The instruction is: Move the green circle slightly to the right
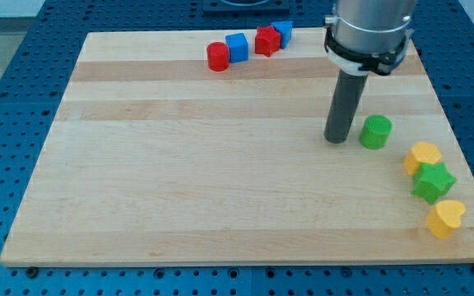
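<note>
The green circle (376,131) is a short green cylinder on the wooden board (220,181), at the view's right, a little above the middle. My tip (336,139) stands on the board just to its left, with a narrow gap between them; I cannot tell if they touch. The dark rod rises from the tip to the silver arm at the view's top.
Below and right of the green circle lie a yellow block (422,156), a green star (432,182) and a yellow heart (446,219), near the board's right edge. At the top edge sit a red cylinder (217,57), a blue cube (237,47), a red block (267,40) and a blue block (284,32).
</note>
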